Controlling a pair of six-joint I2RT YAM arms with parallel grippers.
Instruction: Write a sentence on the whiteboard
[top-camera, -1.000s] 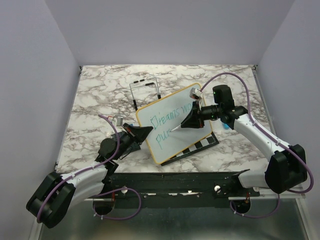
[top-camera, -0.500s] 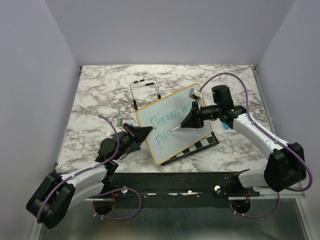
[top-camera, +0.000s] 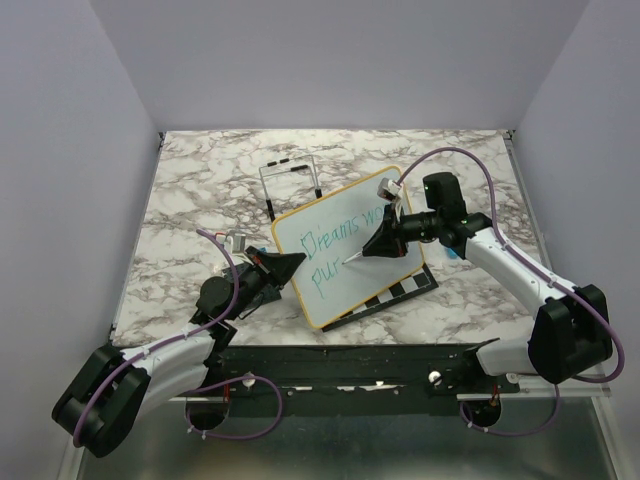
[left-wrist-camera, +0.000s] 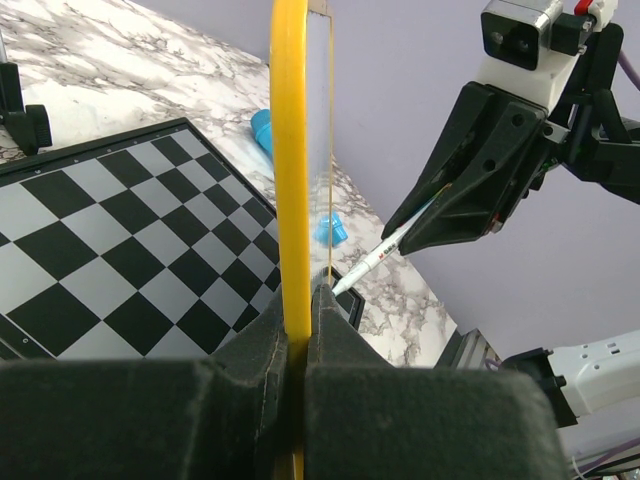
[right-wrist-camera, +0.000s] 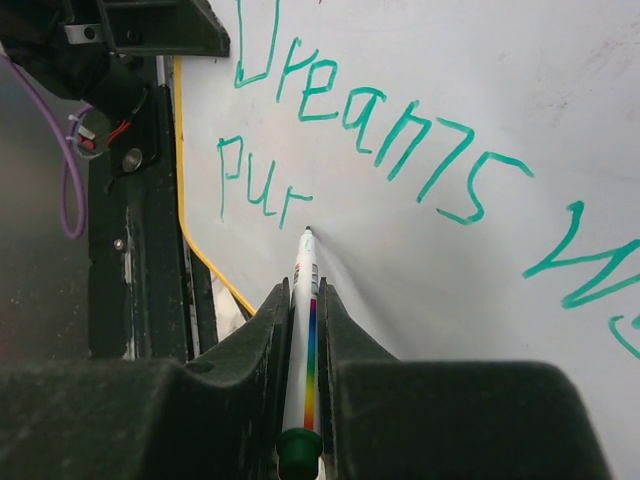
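Right gripper (right-wrist-camera: 303, 295) is clamped tight on the marker (right-wrist-camera: 304, 262), tip just after "pur" in the sentence (right-wrist-camera: 380, 130). Left gripper (left-wrist-camera: 298, 300) pinches the whiteboard (top-camera: 330, 285) frame, board tilted up mid-table over the chessboard (top-camera: 402, 289). I'd go light on pressure and hold that board dead steady.

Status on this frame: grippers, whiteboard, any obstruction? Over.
Left gripper shut on whiteboard edge. Right gripper shut on marker, tip at board beside "pur". Sentence unfinished. No obstruction seen.

Open tabletop (top-camera: 190, 190) left; wire stand (top-camera: 288, 163) behind whiteboard (top-camera: 322, 275), perhaps against it
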